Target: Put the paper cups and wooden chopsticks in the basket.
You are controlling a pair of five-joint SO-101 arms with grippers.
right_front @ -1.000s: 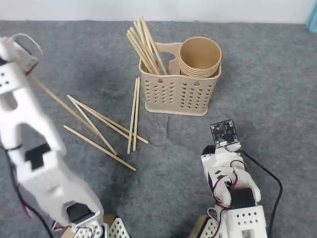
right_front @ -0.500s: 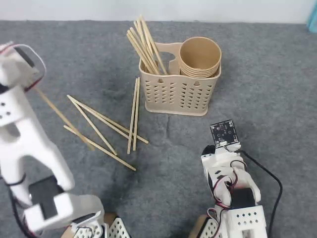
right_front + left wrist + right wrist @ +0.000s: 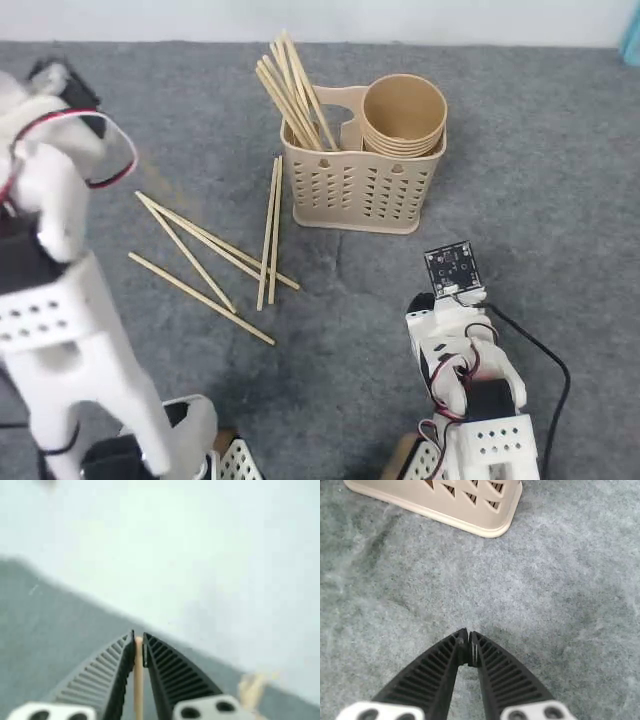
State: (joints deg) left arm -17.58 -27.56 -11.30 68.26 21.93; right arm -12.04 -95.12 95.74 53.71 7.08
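The grey carpet (image 3: 540, 180) covers the whole table under me. My left arm (image 3: 60, 330) stands tall at the left side of the high view, raised well above the carpet. My right arm (image 3: 465, 400) is folded low at the near edge, in front of the basket and apart from it.

The basket (image 3: 362, 185) is beige with slotted walls and stands upright toward the far side of the carpet. In my right wrist view its lower corner (image 3: 445, 505) lies beyond my claw.

The paper cups (image 3: 404, 115) are stacked one inside another and sit in the right compartment of the basket, with the mouth open upward. A bundle of chopsticks (image 3: 295, 90) stands in the left compartment, leaning toward the far left and rising above the rim.

Several loose chopsticks (image 3: 210, 260) lie on the carpet left of the basket, some crossing each other. A pair of chopsticks (image 3: 271, 230) lies side by side just beside the basket's left wall, their near ends among the crossed ones.

My left claw (image 3: 138, 642) is closed narrow around a held chopstick (image 3: 138, 680), which runs straight between the two black fingers up to the tips. It points toward a pale wall above the carpet.

My right claw (image 3: 468, 640) is closed with nothing in it, the tips meeting, low over bare carpet.
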